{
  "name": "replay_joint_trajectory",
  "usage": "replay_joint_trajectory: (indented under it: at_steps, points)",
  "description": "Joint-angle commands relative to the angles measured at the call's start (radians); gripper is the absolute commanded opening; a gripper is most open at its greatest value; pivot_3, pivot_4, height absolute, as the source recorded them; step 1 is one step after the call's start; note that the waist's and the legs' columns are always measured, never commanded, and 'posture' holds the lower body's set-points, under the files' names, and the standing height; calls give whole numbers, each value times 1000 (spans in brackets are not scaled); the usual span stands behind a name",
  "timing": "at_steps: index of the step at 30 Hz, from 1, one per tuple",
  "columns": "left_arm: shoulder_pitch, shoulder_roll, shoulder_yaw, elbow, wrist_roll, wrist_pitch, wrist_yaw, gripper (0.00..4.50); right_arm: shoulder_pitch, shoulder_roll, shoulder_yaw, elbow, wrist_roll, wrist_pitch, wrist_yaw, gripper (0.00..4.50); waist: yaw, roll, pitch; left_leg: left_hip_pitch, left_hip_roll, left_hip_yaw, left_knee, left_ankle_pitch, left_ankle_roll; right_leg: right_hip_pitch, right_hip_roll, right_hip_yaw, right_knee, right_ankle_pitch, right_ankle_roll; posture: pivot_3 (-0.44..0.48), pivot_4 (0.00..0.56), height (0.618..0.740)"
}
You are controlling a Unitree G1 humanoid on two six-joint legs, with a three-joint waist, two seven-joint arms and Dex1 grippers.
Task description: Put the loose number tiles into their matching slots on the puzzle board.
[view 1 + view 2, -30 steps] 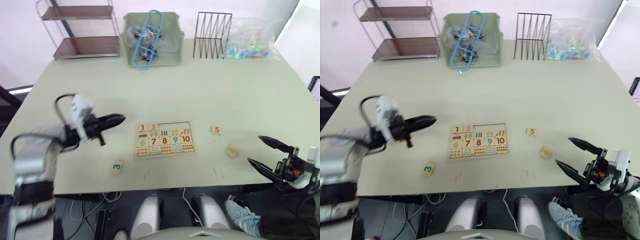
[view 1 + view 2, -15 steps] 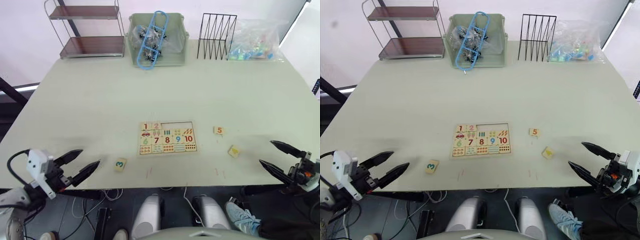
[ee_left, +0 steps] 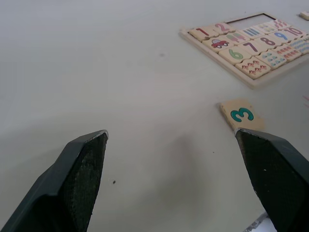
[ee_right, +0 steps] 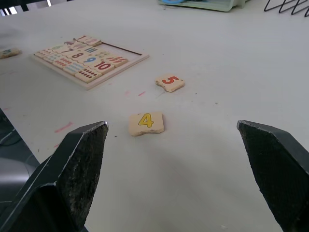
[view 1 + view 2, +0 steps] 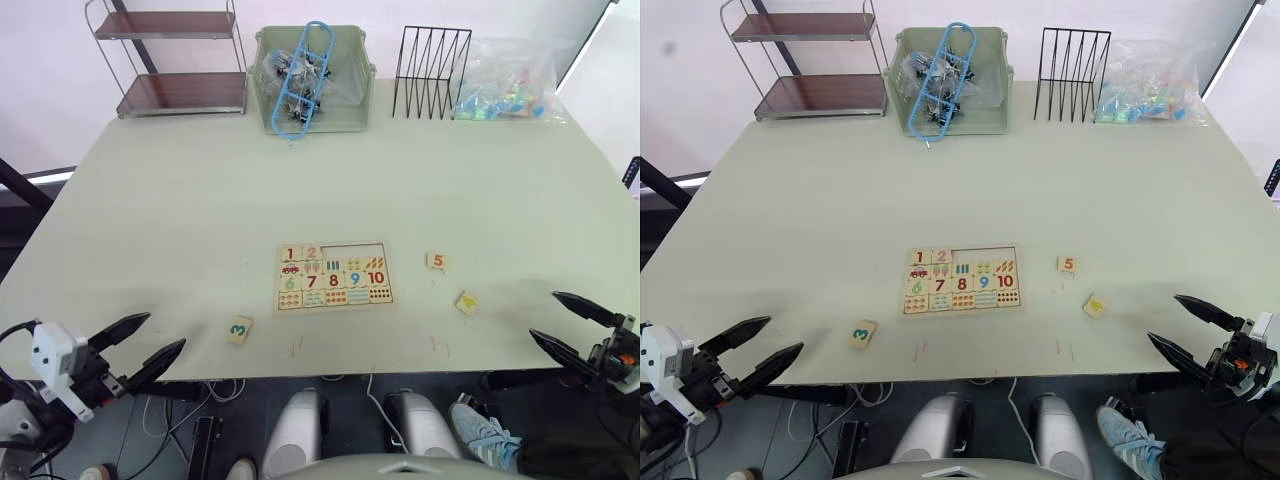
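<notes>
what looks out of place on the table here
Three tiles lie loose off the board: the 3 near the table's front edge on the left, the 5 and 4 to the right. All sit askew, while three top-row slots stay empty.

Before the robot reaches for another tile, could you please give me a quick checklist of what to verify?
1. Left gripper open and empty: ok.
2. Right gripper open and empty: ok.
3. Tile 3 face up, off the board: ok.
4. Tiles 4 and 5 face up, apart: ok.
5. Tiles 1 and 2 seated in the top row: ok.
6. Remaining top-row slots free: ok.
</notes>
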Motion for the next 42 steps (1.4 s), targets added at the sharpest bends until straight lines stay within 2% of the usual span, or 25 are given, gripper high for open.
replay_joint_trajectory:
  at_steps: [1, 11, 30, 42]
  points:
    - [-9, 27, 16, 3, -22, -24, -11, 4455, -6, -9, -21, -59, 2, 16, -34, 4500, -1, 0, 0, 0, 0, 0, 0, 0, 0, 0, 0, 0, 0, 0, 0, 0, 150, 740]
    - [-8, 35, 10, 19, -25, -30, -35, 4455, 0, -4, -20, -94, 1, 35, -55, 4500, 0, 0, 0, 0, 0, 0, 0, 0, 0, 0, 0, 0, 0, 0, 0, 0, 150, 740]
    - [8, 1, -13, 0, -40, -40, -38, 4455, -14, 5, -22, -11, 1, -21, 3, 4500, -1, 0, 0, 0, 0, 0, 0, 0, 0, 0, 0, 0, 0, 0, 1, 0, 150, 740]
    - [99, -136, -38, -241, -76, 47, 189, 4455, -50, -45, -11, -59, 47, 77, 60, 4500, -1, 0, 0, -1, 0, 0, 0, 0, 0, 0, -3, 0, -1, -1, 1, 0, 150, 740]
